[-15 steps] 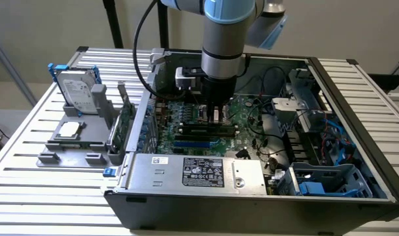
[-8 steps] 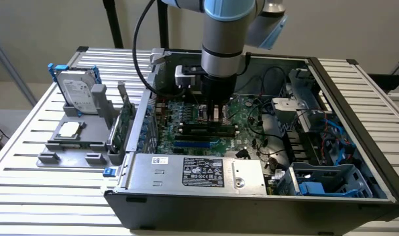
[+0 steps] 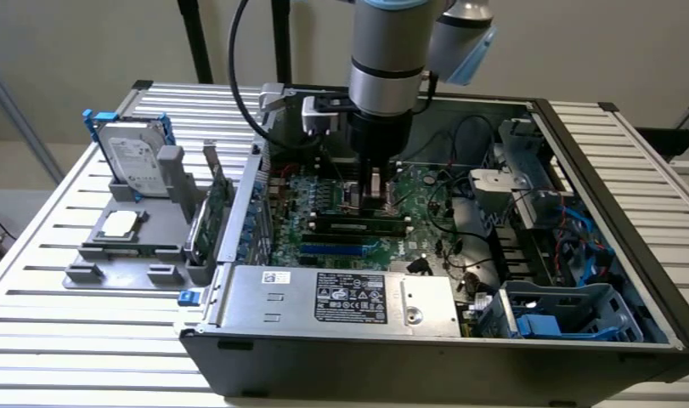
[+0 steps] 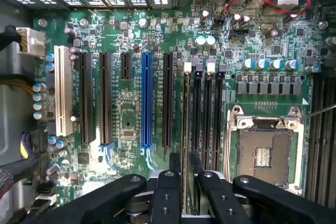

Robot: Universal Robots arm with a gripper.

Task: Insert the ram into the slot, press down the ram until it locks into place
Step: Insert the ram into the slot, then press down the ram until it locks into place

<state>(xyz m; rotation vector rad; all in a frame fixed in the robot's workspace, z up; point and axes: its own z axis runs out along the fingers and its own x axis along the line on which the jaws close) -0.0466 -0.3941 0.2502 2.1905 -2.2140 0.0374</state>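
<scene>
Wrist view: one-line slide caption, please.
Open gripper straddles the ram standing in its slot on the motherboard.

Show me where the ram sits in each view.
Exterior view: the ram lies directly under the gripper.
Wrist view: the ram shows edge-on in the slot farthest from the processor socket.
Shared landmark: the blue slot, also.

Slatted metal table [image 3: 49, 280] carries an open computer case [image 3: 435, 357] lying on its side. Beside it, toward the exterior view's left, a grey fixture [image 3: 129, 246] holds 1 hard drive [image 3: 134, 157] upright.
</scene>
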